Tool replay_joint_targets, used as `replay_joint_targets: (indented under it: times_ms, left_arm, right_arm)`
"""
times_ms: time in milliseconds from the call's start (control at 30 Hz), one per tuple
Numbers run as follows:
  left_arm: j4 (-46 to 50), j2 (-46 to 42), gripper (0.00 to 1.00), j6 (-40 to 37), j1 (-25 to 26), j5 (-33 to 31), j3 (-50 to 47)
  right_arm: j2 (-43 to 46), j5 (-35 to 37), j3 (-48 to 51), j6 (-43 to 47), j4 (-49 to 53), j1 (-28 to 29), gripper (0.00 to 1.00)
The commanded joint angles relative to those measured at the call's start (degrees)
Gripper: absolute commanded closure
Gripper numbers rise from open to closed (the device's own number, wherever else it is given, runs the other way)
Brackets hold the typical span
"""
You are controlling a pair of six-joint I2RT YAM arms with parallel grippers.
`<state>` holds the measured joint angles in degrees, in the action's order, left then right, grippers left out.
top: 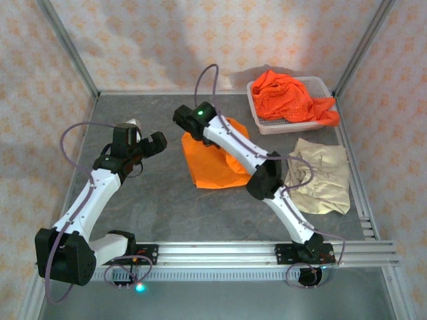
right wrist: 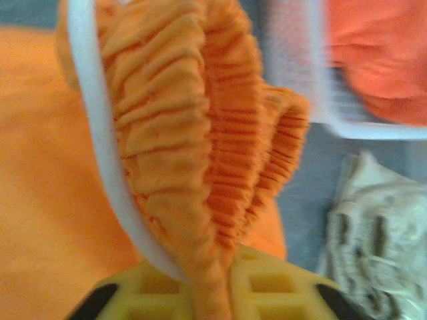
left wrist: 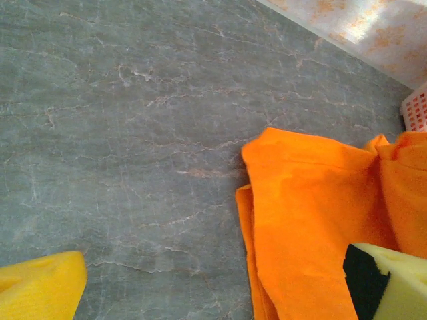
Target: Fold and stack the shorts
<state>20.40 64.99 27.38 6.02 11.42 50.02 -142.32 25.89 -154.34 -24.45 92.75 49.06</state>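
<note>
1. Right gripper point(right wrist: 213, 297): the orange shorts' point(right wrist: 40, 167) gathered waistband point(right wrist: 173, 133) and white drawstring point(right wrist: 105, 147) run down between its pads. Whether the jaws pinch them or merely bracket them, I cannot tell.
2. Left gripper point(left wrist: 215, 287): the jaws are spread wide and hold nothing. The shorts' folded edge lies just ahead, towards one pad, with bare table point(left wrist: 120, 133) before the other.
3. Handling, as a judgement: the cloth is light and limp, so it will sag and slide. The elastic waistband gives the thickest, firmest hold, then the corners. The drawstring could snag.
4. Beyond the right jaws sits a basket point(right wrist: 297, 60) holding an orange heap point(right wrist: 380, 60). Beside it, beige shorts point(right wrist: 380, 233) lie on the table, already roughly folded.
</note>
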Motion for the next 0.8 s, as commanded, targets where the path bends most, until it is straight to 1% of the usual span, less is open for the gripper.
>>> replay_joint_targets:
  times_ms: [0, 67, 100, 133, 167, 233, 300, 400, 500, 633, 700, 767]
  left_arm:
    - [1.2, -1.6, 0.00, 0.5, 0.2, -2.0, -0.6]
    - [1.1, -2.3, 0.00, 0.8, 0.1, -2.2, -0.5]
    - [1.1, -2.8, 0.00, 1.0, 0.1, -2.3, -0.4]
    - [1.0, -3.3, 0.00, 1.2, 0.1, -2.4, -0.3]
    - [1.0, -3.7, 0.00, 1.5, 0.0, -2.4, -0.2]
    - [1.0, -4.2, 0.00, 2.0, -0.1, -1.6, 0.3]
    - [0.8, -4.3, 0.00, 2.4, -0.1, 0.0, 1.0]
    - [0.6, -3.5, 0.00, 2.9, -0.1, 2.9, 2.2]
    - [0.0, -1.8, 0.00, 4.7, 0.0, 7.6, 3.2]
    - [0.6, 1.2, 0.00, 5.3, 0.5, 12.7, 5.1]
    - [0.7, 2.4, 0.00, 5.9, 1.2, 14.2, 5.8]
    - [0.8, 3.5, 0.00, 6.1, 2.1, 14.9, 6.4]
  right_arm:
    - [-5.8, -15.5, -10.9, -0.5, 6.1, 0.2, 0.66]
    - [-10.1, -22.9, -22.5, 0.2, 7.0, 0.3, 0.54]
    - [-10.8, -25.8, -26.7, 0.4, 6.2, 0.2, 0.43]
    - [-8.9, -27.9, -24.5, 1.0, 4.0, 0.2, 0.37]
    - [-8.6, -29.2, -25.7, 1.6, 3.6, 0.2, 0.35]
    - [-7.2, -29.9, -27.3, 3.0, 3.3, 0.2, 0.20]
    - [-5.1, -28.7, -27.3, 4.6, 3.4, 0.2, 0.18]
    - [-2.3, -24.2, -27.4, 5.9, 3.6, 0.0, 0.18]
    - [0.0, -16.4, -27.4, 7.1, 4.7, -0.4, 0.18]
    - [2.5, -5.8, -27.3, 7.2, 8.9, -2.4, 0.18]
    - [4.0, -3.8, -27.0, 7.4, 9.2, -3.9, 0.19]
    - [5.4, 1.0, -27.0, 7.4, 9.2, -5.0, 0.18]
